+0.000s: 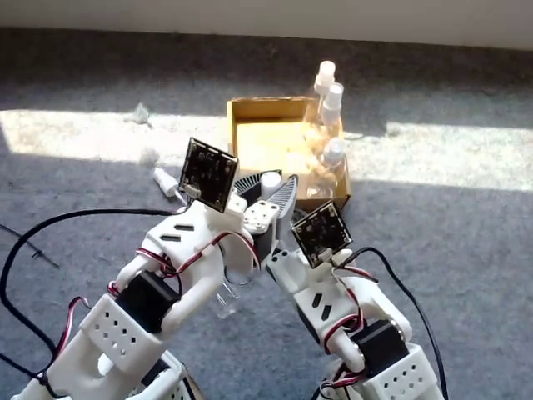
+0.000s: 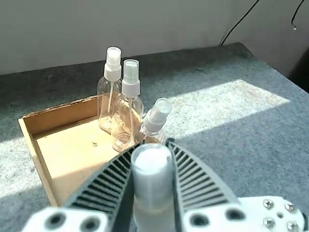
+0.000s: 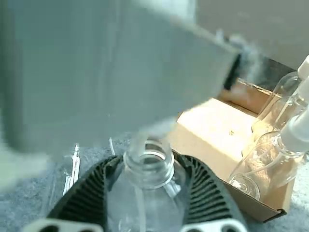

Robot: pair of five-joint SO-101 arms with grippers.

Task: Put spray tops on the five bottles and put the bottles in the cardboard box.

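Left jaws clamped on a white spray top (image 2: 151, 174), right jaws clamped on an open clear bottle (image 3: 148, 166), three capped bottles (image 2: 126, 116) in the cardboard box (image 2: 67, 154) beyond.

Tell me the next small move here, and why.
Probably lower the left pincer straight down so its spray top meets the bottle held in the right pincer: that bottle's neck is open, and the top's tube seems to reach its mouth.
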